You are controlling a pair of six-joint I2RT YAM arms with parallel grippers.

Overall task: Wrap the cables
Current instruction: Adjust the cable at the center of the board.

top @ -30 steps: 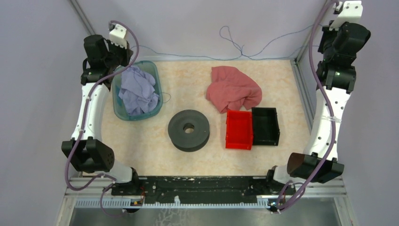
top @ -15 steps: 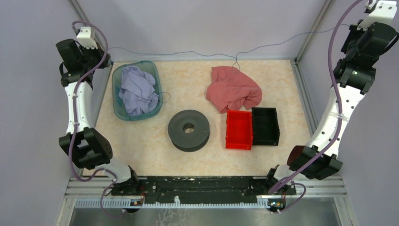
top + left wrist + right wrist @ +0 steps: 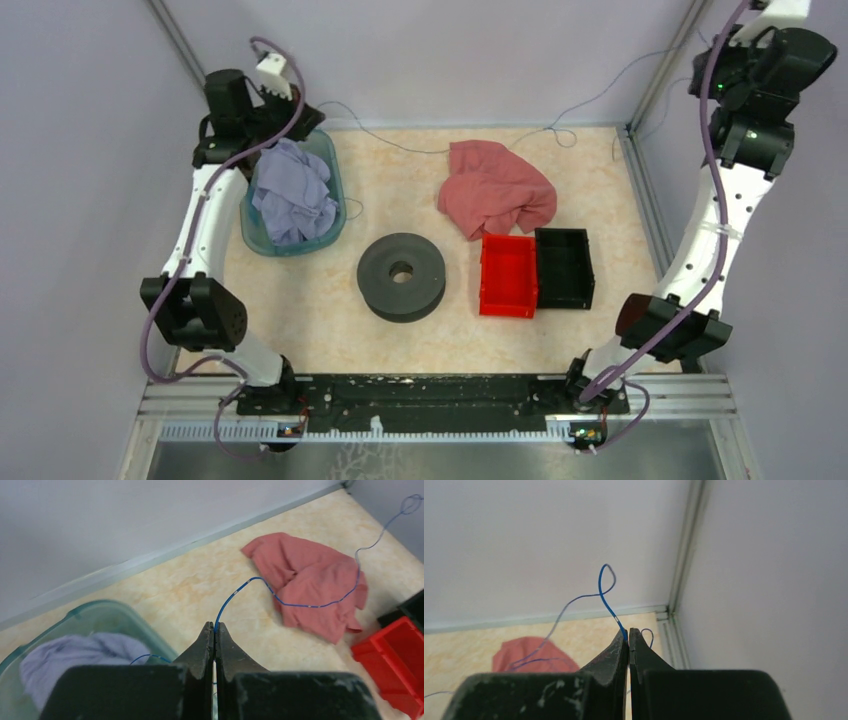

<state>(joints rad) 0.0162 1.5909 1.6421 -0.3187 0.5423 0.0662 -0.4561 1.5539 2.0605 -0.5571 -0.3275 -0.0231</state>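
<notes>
— Two tools in view; how are they set?

— Both are pressed together, each pinching the cable. The left tool (image 3: 214, 628) has the thin blue wire coming out right at its fingertips. The right tool (image 3: 628, 634) grips it the same way, raised in the far right corner beside the wall post.

— And the cable (image 3: 310, 606) itself, where does it run?

— It starts at the left tool, which hangs over the far end of the teal basin (image 3: 300, 250). From there it dips toward the worktop (image 3: 330, 310), passes along the far side of the pink cloth (image 3: 495, 190) and rises to the right tool. It is slack, with bends along the way and a small curl just above the right tool's tips. A short further piece shows below the left tool, over the basin.

— Does it touch the pink cloth?

— Hard to say. From above it is a hairline, and I can't tell whether it rests on the cloth or hangs just over it.

— What else is on the worktop?

— A lavender cloth (image 3: 290, 190) is bunched inside the basin. A black spool (image 3: 401, 275) lies flat near the middle, well apart from the wire. A red bin (image 3: 508, 275) and a black bin (image 3: 565, 268) sit side by side, touching — just on the near side of the pink cloth.
</notes>
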